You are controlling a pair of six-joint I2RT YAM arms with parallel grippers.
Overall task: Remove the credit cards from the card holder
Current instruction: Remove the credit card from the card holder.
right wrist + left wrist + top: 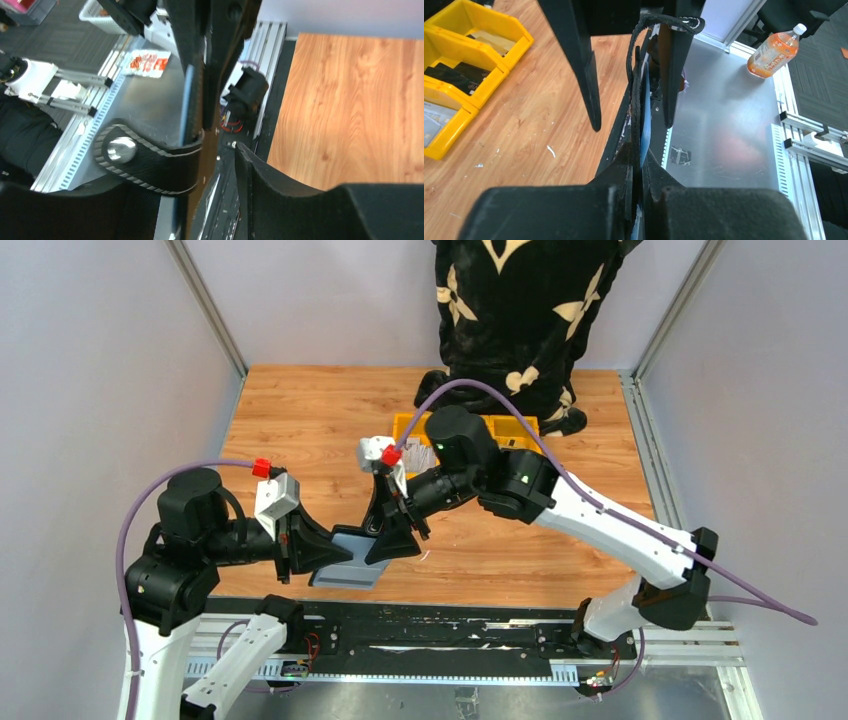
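The left tool (335, 556) is clenched on the black card holder (352, 573), holding it over the bench's (300, 420) near edge (edge-on to both wrist cameras). The holder's own blue-grey face shows as a thin edge. The right tool (397, 545) is released, its fingers (585, 75) standing on either side of the holder, whose snap tab (145, 161) sticks out sideways.

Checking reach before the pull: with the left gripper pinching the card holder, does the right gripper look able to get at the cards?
Probably yes: the right gripper stands open astride the free end of the card holder, and a blue edge, the holder's own blue-grey face, shows there with nothing in front of it.
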